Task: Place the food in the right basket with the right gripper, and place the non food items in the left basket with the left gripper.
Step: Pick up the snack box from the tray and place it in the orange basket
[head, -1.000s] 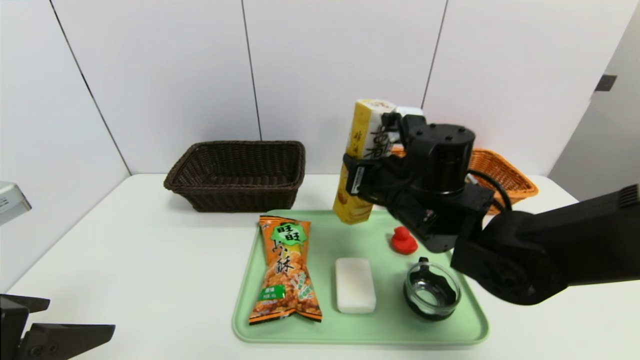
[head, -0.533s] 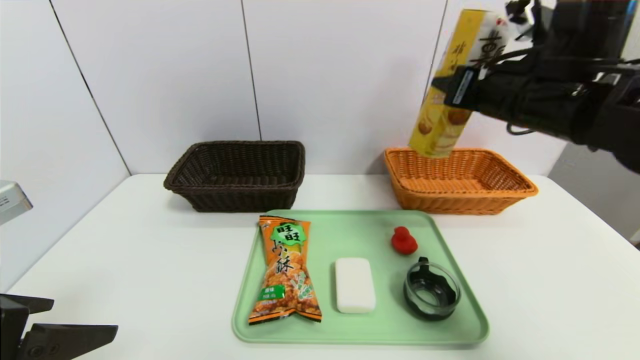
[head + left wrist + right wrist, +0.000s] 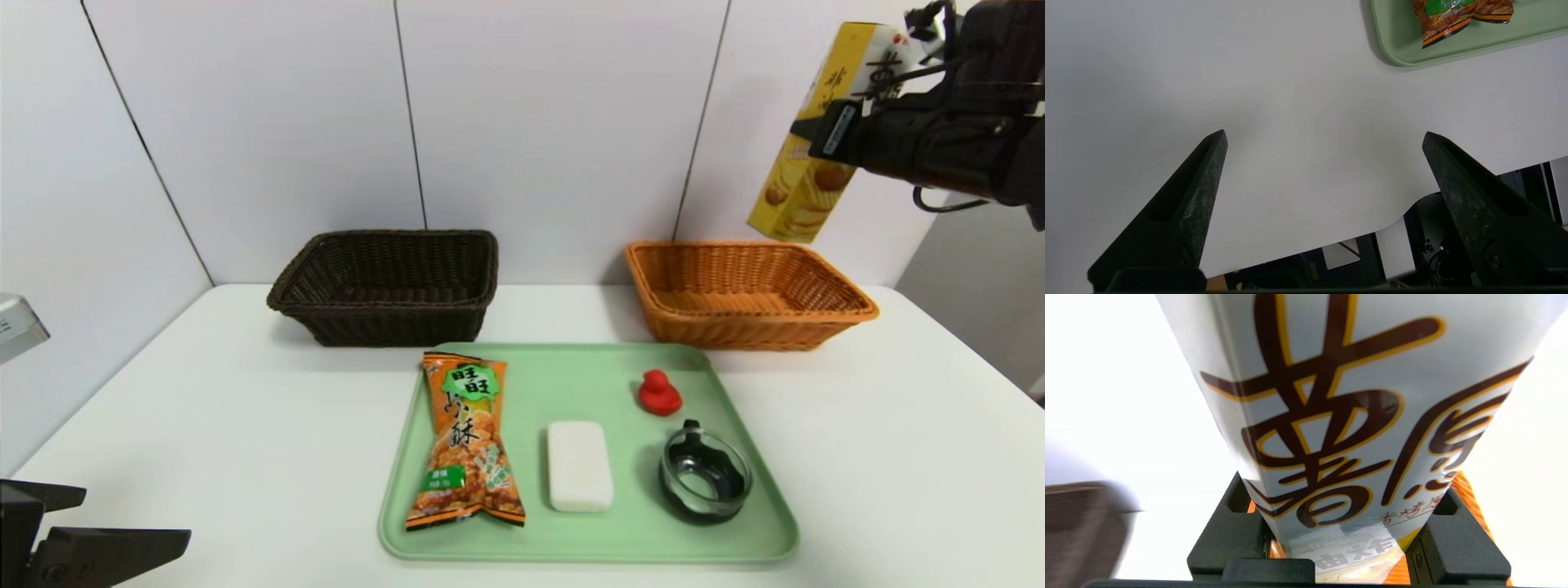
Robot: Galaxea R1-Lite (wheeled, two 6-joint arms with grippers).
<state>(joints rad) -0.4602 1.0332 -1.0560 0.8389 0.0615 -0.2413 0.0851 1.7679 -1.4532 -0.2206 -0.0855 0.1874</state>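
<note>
The right tool (image 3: pixel 849 131) was clamped on the yellow snack box (image 3: pixel 804 192), holding it tilted in the air above the far right corner of the orange basket (image 3: pixel 747 327). The left tool (image 3: pixel 1323 139) stood wide over the bench (image 3: pixel 245 425), well left of that basket. The chip bag (image 3: pixel 468 441), white bar (image 3: pixel 579 465), red duck (image 3: pixel 658 394) and glass cup (image 3: pixel 704 478) lay on the green tray (image 3: pixel 571 539), in front of that basket.

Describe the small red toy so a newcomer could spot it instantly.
Find the green tray in the middle of the white table. On its far right part, just behind the glass bowl, sits the red toy duck, the only red thing there.
</note>
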